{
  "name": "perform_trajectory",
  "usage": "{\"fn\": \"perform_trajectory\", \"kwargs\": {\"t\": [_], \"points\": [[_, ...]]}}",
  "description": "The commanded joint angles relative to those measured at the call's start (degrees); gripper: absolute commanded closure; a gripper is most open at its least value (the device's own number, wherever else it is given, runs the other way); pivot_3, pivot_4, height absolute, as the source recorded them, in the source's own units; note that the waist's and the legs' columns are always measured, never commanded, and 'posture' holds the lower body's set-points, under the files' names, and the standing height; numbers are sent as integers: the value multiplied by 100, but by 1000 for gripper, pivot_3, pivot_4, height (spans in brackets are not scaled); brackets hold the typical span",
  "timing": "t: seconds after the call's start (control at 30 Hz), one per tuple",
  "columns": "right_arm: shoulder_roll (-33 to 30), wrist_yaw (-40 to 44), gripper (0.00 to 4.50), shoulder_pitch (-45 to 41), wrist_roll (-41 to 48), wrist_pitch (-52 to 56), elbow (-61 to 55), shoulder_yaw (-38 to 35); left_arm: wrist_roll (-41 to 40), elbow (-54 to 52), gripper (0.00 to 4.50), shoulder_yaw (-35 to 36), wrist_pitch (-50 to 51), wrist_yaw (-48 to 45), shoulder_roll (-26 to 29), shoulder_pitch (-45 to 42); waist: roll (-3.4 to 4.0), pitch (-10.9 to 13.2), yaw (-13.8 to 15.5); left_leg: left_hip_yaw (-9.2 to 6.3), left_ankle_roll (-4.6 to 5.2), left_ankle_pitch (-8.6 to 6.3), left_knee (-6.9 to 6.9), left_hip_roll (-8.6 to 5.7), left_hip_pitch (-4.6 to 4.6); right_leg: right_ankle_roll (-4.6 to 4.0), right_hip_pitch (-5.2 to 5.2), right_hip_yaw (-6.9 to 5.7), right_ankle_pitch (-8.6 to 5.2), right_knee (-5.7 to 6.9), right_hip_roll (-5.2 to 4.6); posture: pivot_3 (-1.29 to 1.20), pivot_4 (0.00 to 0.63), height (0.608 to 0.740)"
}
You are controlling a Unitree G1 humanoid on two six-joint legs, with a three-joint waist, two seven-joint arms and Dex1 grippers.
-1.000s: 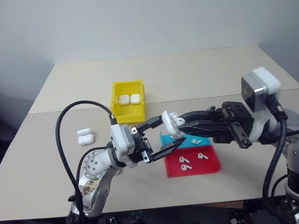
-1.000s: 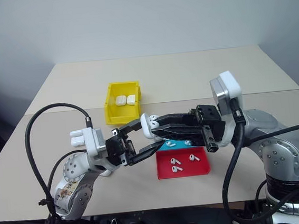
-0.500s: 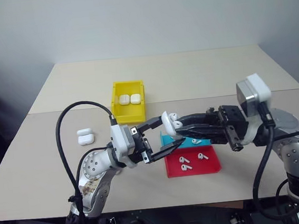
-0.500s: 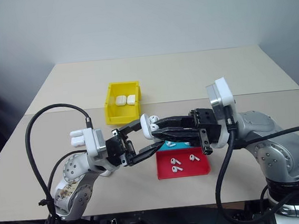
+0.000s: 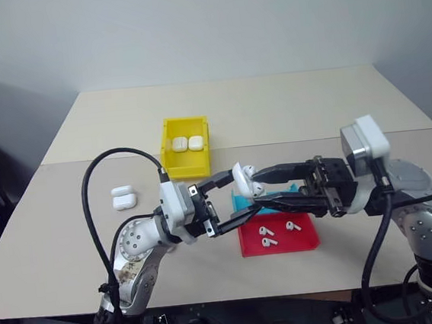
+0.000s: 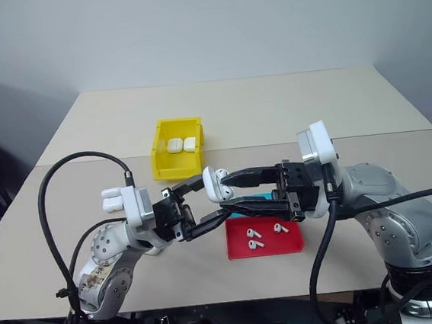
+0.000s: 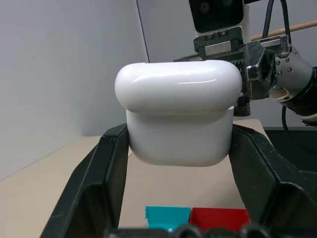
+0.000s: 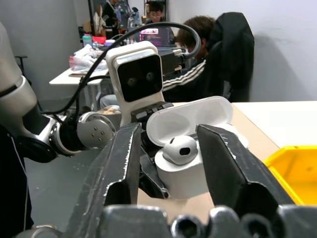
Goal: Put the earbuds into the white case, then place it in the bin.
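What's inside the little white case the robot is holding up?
One white earbud sits in the open white case, its round head poking out. Its stem is hidden down inside, and whether a second earbud is in there is covered too.

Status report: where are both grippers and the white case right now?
Left gripper shut on the white case, lid open, held above the table. Right gripper open at an earbud seated in the case. Nothing in the way.
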Motion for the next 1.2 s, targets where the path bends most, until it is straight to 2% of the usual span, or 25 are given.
{"fn": "perform_trajectory", "kwargs": {"t": [0.03, 0.2, 0.33, 0.43, 0.6, 0.67, 0.9, 1.07, 1.2], "points": [[-97, 89, 2235, -5, 39, -192, -6, -150, -55, -115, 1735, 44, -115, -69, -13, -49, 0, 0, 0, 0, 0, 0, 0, 0, 0, 0, 0, 0, 0, 0, 0, 0, 150, 740], [-302, 382, 2235, -186, 457, -159, 184, -524, -12, 73, 1735, 29, -170, -161, -41, -71, 0, 0, 7, 0, 0, 0, 0, 0, 0, 0, 1, 0, 0, -1, 0, 0, 150, 740], [-584, 431, 2235, -664, 935, 174, 376, -606, 89, 240, 1735, -21, -167, -209, -46, -113, 0, 0, -12, 1, 0, 0, 0, 1, 1, 0, 1, 0, 0, 0, 0, 0, 150, 740], [-715, 268, 2804, -1264, 705, 386, 553, -214, 242, 419, 1735, -101, -274, -234, -119, -198, 0, 0, -13, 0, 0, 0, 0, 2, 2, 0, 1, 0, 0, 0, 2, 0, 150, 740], [-778, 451, 4474, -2018, 175, 542, 715, 580, 491, 642, 1735, -128, -345, -243, -115, -349, 0, 0, -2, 0, 0, 0, 0, 2, 0, 0, -1, -1, 0, -1, 2, 0, 150, 740], [-778, 525, 4474, -2203, -218, 466, 757, 956, 492, 673, 1735, -117, -374, -286, -108, -365, 0, 0, -6, 1, 0, 0, 1, 1, -1, 0, -4, 1, 0, 0, 1, 0, 150, 740], [-622, 776, 4474, -2407, -1069, 129, 888, 1599, 651, 660, 1735, -196, -388, -205, -170, -351, 0, 0, 5, -1, 0, 0, 3, 1, -3, 0, -5, -1, 0, 0, 1, 0, 150, 740], [-531, 918, 4474, -2418, -1414, -32, 999, 1744, 747, 695, 1735, -237, -440, -168, -253, -339, 0, 0, 5, -1, 0, 0, 2, 1, -3, 0, -5, -1, 0, 0, 1, 0, 150, 740], [-736, 1118, 4474, -2262, -1774, -223, 1087, 1796, 693, 572, 1735, -214, -424, -121, -294, -263, 0, 0, 4, -1, 0, 0, 2, 1, -3, 0, -5, -1, 0, 0, 1, 0, 150, 740]]}}
